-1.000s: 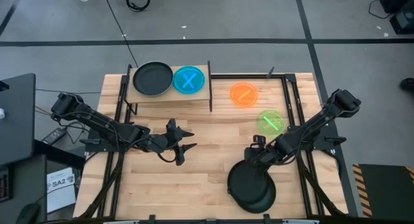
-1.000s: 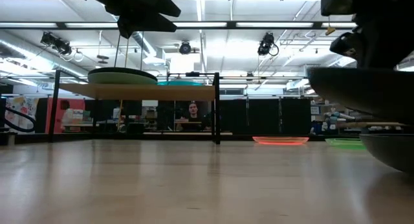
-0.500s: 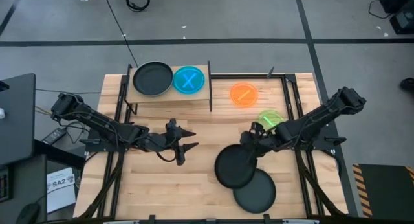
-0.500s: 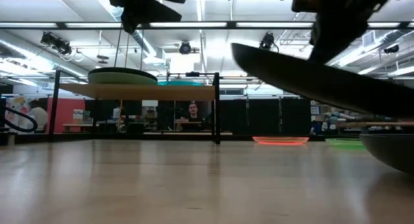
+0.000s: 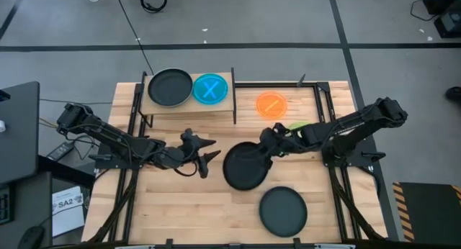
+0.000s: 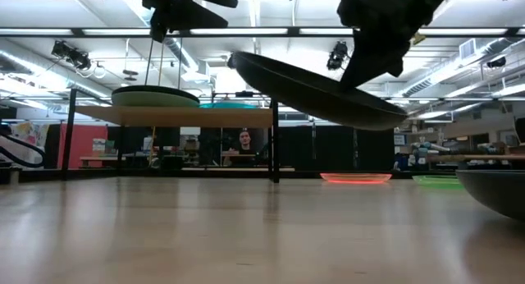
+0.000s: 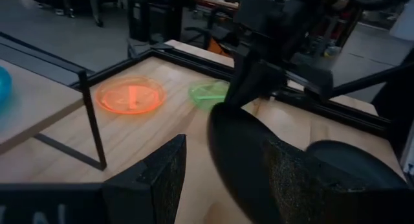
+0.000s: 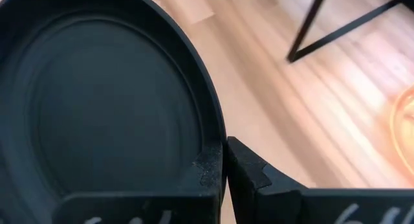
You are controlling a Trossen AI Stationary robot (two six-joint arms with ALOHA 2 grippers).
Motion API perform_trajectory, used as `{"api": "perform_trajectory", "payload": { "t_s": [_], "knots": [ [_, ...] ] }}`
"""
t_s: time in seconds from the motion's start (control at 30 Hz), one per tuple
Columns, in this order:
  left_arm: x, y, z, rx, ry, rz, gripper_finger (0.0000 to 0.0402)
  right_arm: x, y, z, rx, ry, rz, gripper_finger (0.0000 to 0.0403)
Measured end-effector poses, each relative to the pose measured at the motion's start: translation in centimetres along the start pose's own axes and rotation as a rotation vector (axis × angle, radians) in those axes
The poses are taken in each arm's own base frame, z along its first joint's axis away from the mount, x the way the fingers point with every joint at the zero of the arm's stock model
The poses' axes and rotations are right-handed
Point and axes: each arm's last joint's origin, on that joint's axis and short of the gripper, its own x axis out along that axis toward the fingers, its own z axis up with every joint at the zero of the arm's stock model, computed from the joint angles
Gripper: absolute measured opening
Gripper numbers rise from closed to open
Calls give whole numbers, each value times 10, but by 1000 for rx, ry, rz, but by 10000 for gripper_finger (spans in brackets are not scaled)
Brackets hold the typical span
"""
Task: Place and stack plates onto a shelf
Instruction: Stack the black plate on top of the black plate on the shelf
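The right gripper (image 5: 268, 143) is clamped on the rim of a black plate (image 5: 245, 165), holding it in the air over the middle of the wooden table (image 5: 216, 198). In the low view that carried plate (image 6: 316, 91) is tilted — its free edge is raised toward the shelf (image 6: 172, 115), its gripped edge lower, beneath the gripper (image 6: 379, 46). The high view hides that tilt and shows the plate only as a near-round disc, its hollow side up. The right wrist view shows the grip itself: the plate's rim (image 8: 210, 160) is pinched between the two dark fingers (image 8: 249, 169).

A second black plate (image 5: 283, 211) lies flat on the table near its front edge, well apart from the carried one. On the shelf (image 5: 189, 105) sit a black plate (image 5: 170, 86) and, just beside it, a blue plate (image 5: 210, 88). The low view reveals a pale green plate (image 6: 154, 96) as the bottom of that stack — from above only the black one shows. An orange plate (image 5: 271, 104) lies on the table beside the shelf, and a bright green plate (image 5: 297, 125) is partly hidden under the right arm.

The left gripper (image 5: 202, 154) hovers with its fingers apart, left of the carried plate. Its wrist view looks between its padded fingers (image 7: 158, 179) at the tilted black plate (image 7: 242, 162).
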Motion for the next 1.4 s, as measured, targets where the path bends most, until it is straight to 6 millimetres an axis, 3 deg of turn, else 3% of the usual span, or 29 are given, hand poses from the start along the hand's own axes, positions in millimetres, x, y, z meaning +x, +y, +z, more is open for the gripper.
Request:
{"api": "perform_trajectory", "payload": {
  "t_s": [0.27,0.83,1.4],
  "knots": [
    [0,3,0,21,-19,70,208,6,-14,14,72,-69,-50,15],
    [1,10,-4,72,-20,203,208,7,-19,37,118,-305,-133,15],
    [3,17,-2,77,-64,323,200,5,-19,42,122,-371,-185,15]
  ]
}}
